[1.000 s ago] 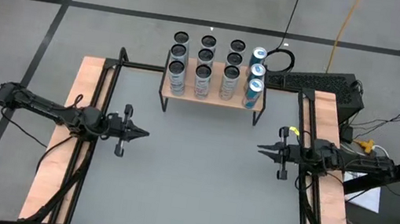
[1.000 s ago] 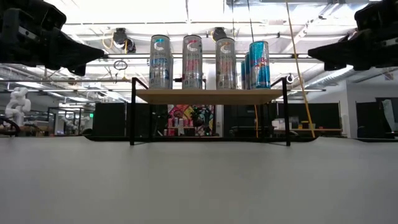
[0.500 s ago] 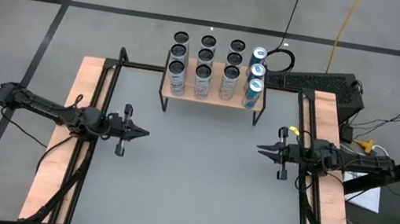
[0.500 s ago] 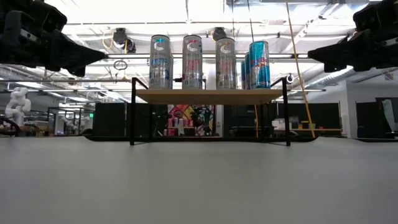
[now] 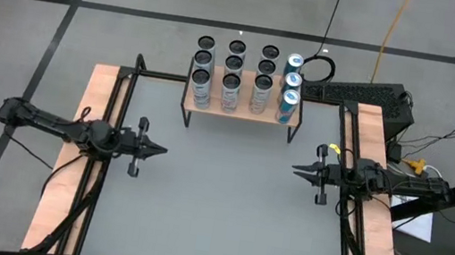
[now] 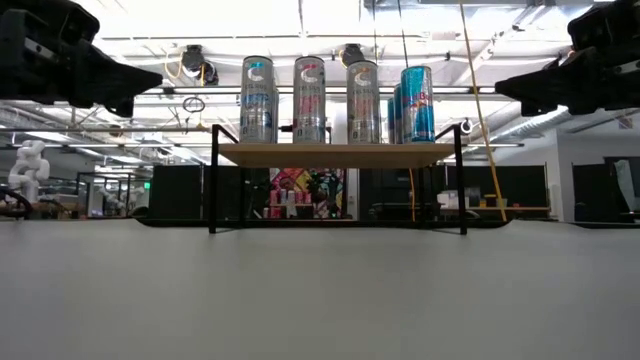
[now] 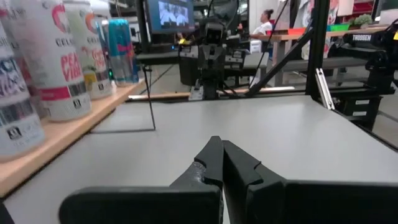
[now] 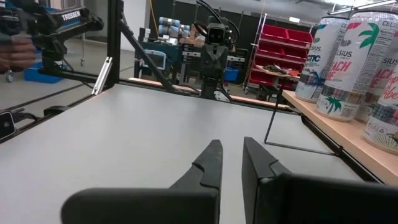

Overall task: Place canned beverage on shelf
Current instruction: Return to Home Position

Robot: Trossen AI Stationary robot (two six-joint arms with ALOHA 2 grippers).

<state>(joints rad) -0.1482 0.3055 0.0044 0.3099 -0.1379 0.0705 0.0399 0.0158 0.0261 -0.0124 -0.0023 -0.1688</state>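
The shelf [image 5: 296,118], a light wood plank [image 6: 335,154] on thin black legs, stands at the table's far edge. Several tall silver cans [image 5: 232,78] and blue cans [image 5: 290,88] stand upright on it in rows; they also show in the low view [image 6: 310,98]. My left gripper [image 5: 162,149] hovers shut over the table's left side, pointing level toward the right. My right gripper [image 5: 296,168] hovers shut over the right side, pointing level toward the left. Neither holds anything, and both are well short of the shelf. The left wrist view shows the shut left fingers [image 7: 214,163].
The grey table top [image 5: 223,217] lies bare between the two grippers. Black frame rails [image 5: 121,112] and wooden side strips [image 5: 79,151] run along both sides. Cables and a black box [image 5: 368,96] sit beyond the far right corner. A person [image 7: 266,22] sits far back in the room.
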